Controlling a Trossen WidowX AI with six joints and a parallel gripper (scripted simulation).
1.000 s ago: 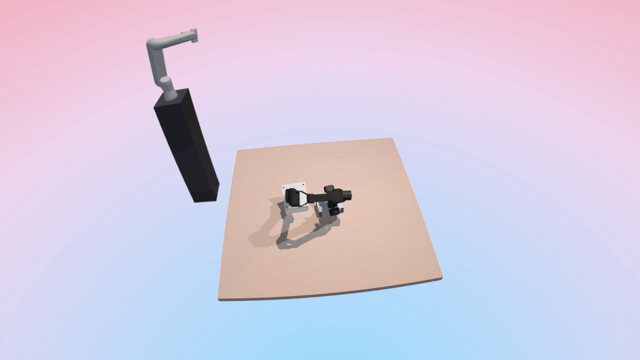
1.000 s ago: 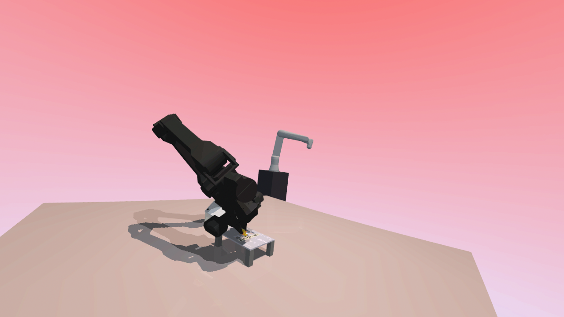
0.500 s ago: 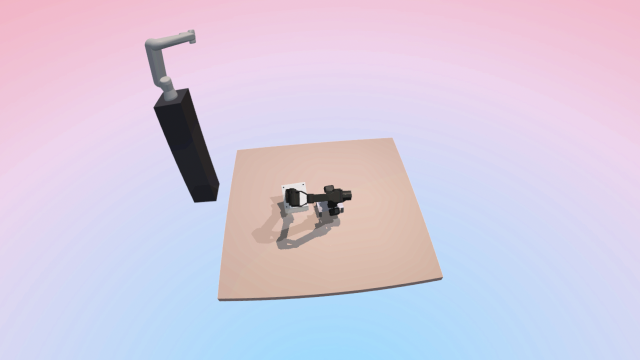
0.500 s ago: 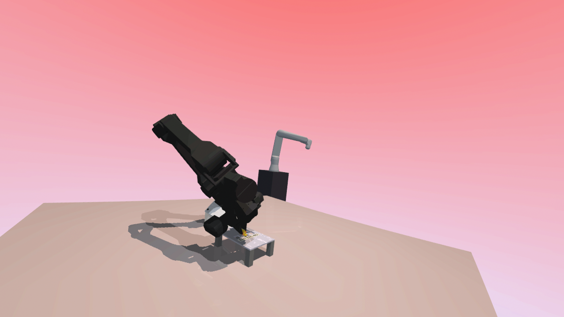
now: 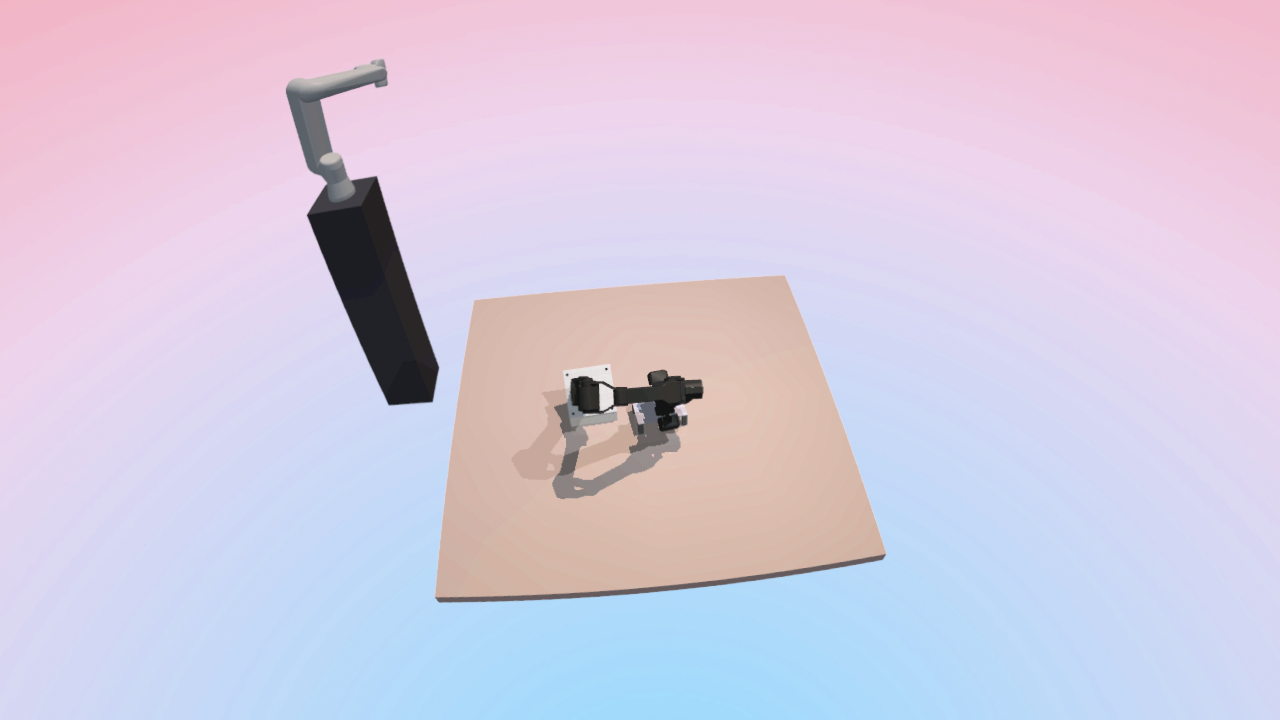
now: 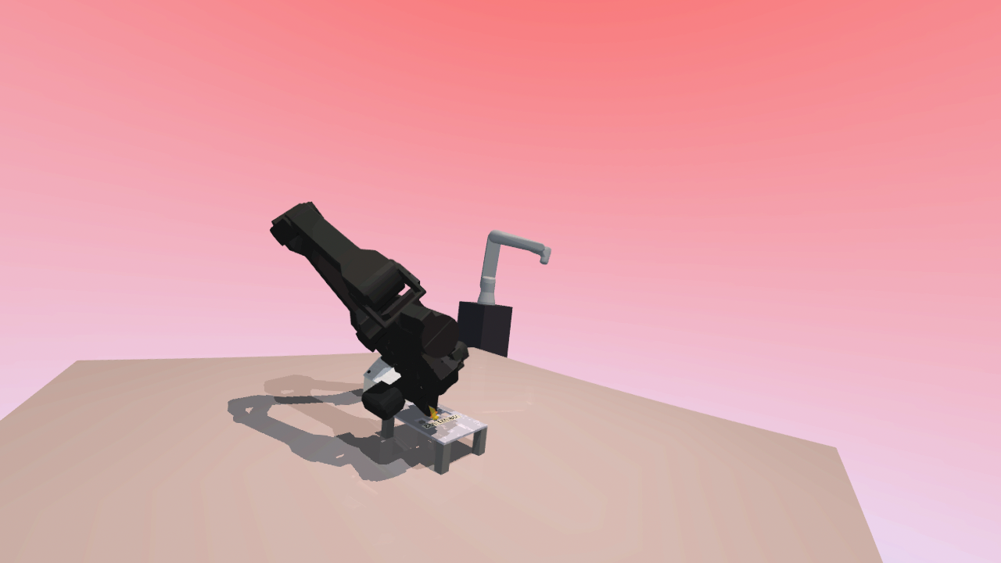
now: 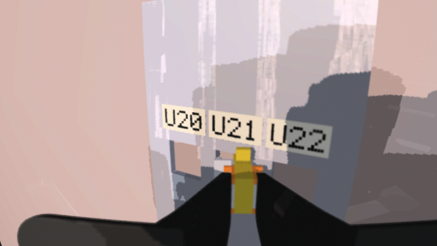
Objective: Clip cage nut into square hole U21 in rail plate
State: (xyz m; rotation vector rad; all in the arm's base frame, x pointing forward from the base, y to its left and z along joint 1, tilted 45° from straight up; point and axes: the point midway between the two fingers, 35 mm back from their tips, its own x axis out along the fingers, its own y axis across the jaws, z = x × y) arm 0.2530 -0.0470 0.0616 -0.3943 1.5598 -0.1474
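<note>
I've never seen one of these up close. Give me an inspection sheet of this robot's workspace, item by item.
Surface: pinkish-tan table top under the robot.
Rail plate: raised on legs, labelled U20, U21, U22.
Cage nut: yellow and orange, held near the U21 hole; whether it is seated, cannot tell.
Clutter: nothing seen.
Jaws: shut on the cage nut.
Cables: nothing seen.
Surroundings: grey arm on a dark pedestal, beyond the table.
</note>
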